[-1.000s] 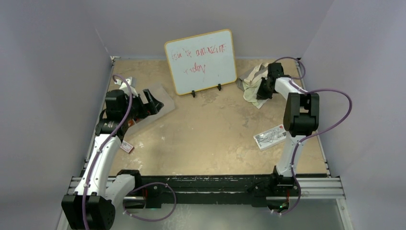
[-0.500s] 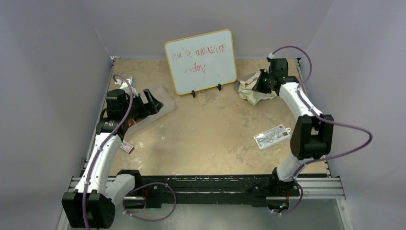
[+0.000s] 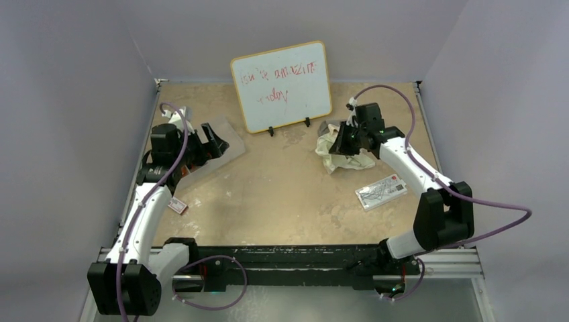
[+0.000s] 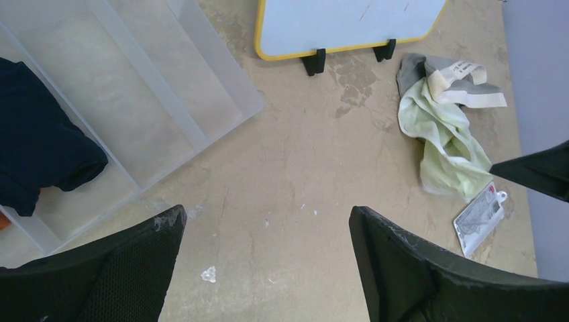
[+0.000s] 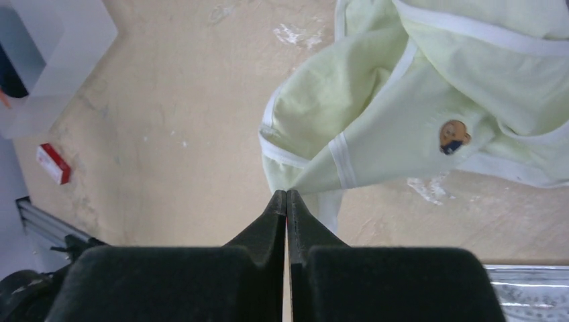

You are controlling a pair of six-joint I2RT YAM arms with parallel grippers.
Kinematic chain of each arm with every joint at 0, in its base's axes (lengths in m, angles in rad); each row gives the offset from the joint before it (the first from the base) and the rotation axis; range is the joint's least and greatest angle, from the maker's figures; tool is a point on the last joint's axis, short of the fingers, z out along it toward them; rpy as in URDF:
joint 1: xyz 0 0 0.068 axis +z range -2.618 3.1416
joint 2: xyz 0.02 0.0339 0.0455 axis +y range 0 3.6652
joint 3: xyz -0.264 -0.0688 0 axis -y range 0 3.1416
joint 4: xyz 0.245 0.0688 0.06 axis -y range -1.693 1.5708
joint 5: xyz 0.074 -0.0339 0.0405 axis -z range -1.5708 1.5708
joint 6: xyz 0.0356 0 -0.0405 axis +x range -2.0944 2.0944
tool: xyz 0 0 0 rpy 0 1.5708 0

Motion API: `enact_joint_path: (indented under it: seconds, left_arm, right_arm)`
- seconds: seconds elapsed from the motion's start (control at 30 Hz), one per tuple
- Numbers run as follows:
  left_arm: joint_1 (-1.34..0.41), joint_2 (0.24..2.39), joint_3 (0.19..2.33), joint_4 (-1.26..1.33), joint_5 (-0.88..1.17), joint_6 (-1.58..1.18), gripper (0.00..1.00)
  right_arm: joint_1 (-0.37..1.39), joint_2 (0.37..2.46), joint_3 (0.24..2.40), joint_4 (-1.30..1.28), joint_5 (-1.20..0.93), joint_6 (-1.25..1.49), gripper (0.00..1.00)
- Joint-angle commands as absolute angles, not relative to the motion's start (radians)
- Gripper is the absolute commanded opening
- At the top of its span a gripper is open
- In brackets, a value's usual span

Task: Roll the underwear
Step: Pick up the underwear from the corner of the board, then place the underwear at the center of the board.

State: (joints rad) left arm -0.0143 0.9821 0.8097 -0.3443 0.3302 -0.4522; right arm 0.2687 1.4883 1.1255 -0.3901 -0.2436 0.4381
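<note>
Right end effector (image 5: 286,201): fingertips pressed together, pinching a hem corner of the pale cream underwear (image 5: 409,87). This garment is crumpled on the tabletop (image 5: 168,134), right of centre, in front of the whiteboard (image 3: 282,84) and near the white printed card (image 3: 381,191). A small bear emblem (image 5: 455,135) shows on the cloth. The pinched corner is lifted. The grey underwear with beige waistband (image 4: 410,70) touches the cream piece on its far side. Left end effector (image 4: 265,221): spread wide, holding nothing, above a clear divided tray (image 4: 168,100) at the left edge. The navy underwear (image 4: 40,147) sits bunched in one tray compartment. A small red item (image 5: 52,163) lies on the tabletop nearer the left arm.
</note>
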Motion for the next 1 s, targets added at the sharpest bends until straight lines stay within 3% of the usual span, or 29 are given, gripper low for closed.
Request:
enact_joint_path:
  seconds: [0.0, 0.13, 0.3, 0.4, 0.47, 0.53, 0.73, 0.97]
  left_arm:
    - [-0.017, 1.017, 0.802, -0.259, 0.275, -0.457, 0.91]
    - [-0.017, 1.100, 0.802, -0.218, 0.315, -0.575, 0.91]
    - [-0.017, 1.187, 0.897, -0.316, 0.356, -0.656, 0.89]
    - [-0.017, 1.217, 0.943, -0.360, 0.380, -0.637, 0.89]
    - [-0.016, 1.217, 0.925, -0.345, 0.386, -0.602, 0.89]
    - [-0.017, 1.183, 0.844, -0.288, 0.387, -0.575, 0.87]
    - [-0.023, 0.979, 0.589, -0.142, 0.350, -0.592, 0.88]
    - [-0.027, 0.863, 0.591, -0.251, 0.401, -0.601, 0.89]
  right_arm:
    - [0.280, 1.454, 1.140, -0.378, -0.327, 0.499, 0.01]
    - [0.234, 1.584, 1.307, -0.559, -0.304, 0.610, 0.00]
    - [0.130, 1.778, 1.800, -0.835, -0.233, 0.604, 0.00]
    - [0.032, 1.894, 2.100, -0.915, -0.310, 0.582, 0.00]
    - [0.014, 1.946, 2.190, -0.955, -0.350, 0.534, 0.00]
    - [0.013, 1.920, 2.111, -0.932, -0.391, 0.470, 0.00]
    - [0.023, 1.590, 1.551, -0.454, -0.676, 0.464, 0.00]
    - [0.095, 1.478, 1.590, -0.593, -0.815, 0.321, 0.00]
